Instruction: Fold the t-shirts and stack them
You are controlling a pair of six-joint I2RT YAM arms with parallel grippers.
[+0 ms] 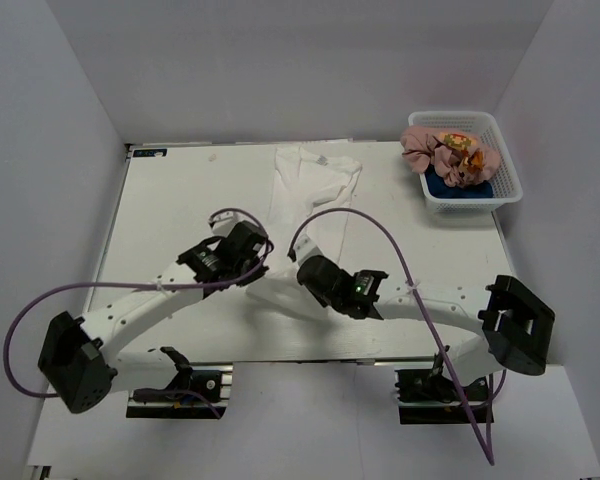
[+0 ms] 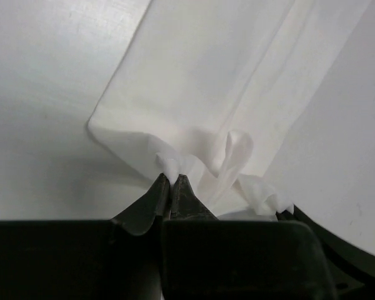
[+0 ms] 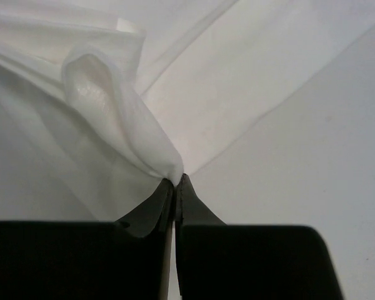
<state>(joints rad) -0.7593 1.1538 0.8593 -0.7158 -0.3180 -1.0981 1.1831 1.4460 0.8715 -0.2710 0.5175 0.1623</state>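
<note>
White t-shirt lies on the worktop about midway between left and right. It stretches as a long, partly folded strip from the far edge towards the near side, where its lower part widens and meets the two arms.

The left gripper sits at the near left part of the cloth. In the left wrist view its jaws are pressed together on a small bunched fold of the white t-shirt, with the cloth puckered and wrinkled just beyond the tips.

The right gripper is just beside it to the right, and the two point towards each other. In the right wrist view its jaws are pinched tight on a raised, rolled fold of the white t-shirt, which lifts off the worktop at that spot.

At the far right corner stands a white mesh basket. It holds the crumpled pink t-shirt, its yellow-orange print facing up, and the navy t-shirt lies under it at the near side of the basket.
</note>
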